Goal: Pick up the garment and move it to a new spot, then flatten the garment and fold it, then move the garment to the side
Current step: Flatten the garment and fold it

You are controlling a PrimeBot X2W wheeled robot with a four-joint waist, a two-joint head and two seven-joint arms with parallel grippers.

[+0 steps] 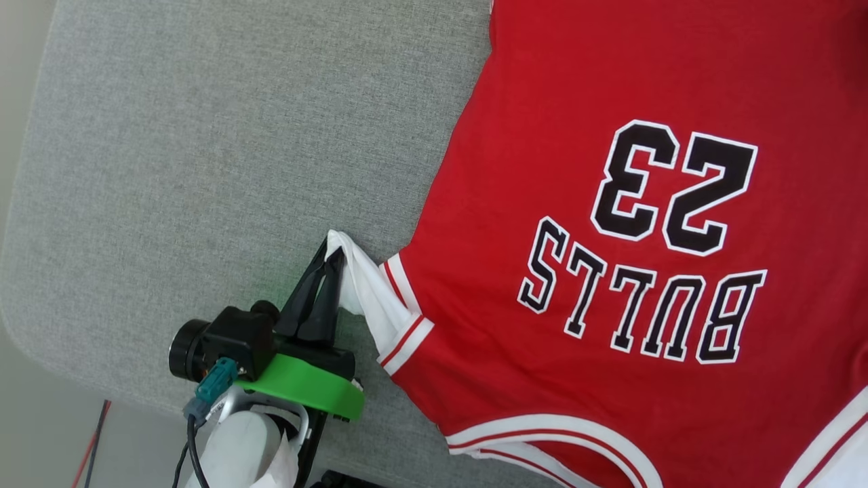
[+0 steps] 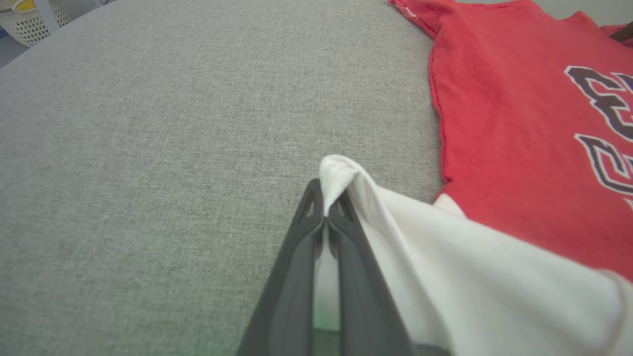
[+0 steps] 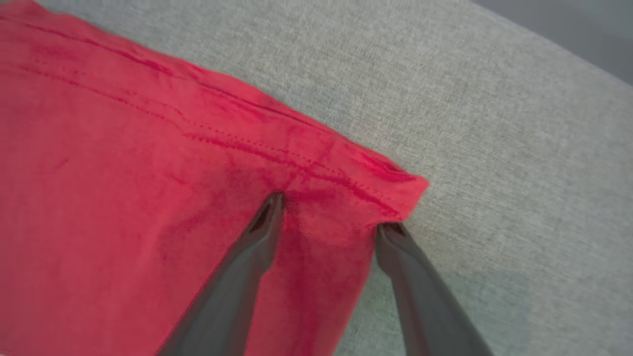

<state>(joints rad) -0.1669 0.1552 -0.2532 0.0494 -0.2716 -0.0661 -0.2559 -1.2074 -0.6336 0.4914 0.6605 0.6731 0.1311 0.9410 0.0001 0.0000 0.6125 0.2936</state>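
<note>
The red soft T-shirt (image 1: 610, 203) with white short sleeves lies spread on the grey cloth worktop (image 1: 203, 169). The left gripper (image 1: 330, 261) has its jaws pinched tight on one white sleeve (image 1: 366, 291). The right gripper (image 3: 331, 212) has its jaws wide, one on each side of a red corner.
</note>
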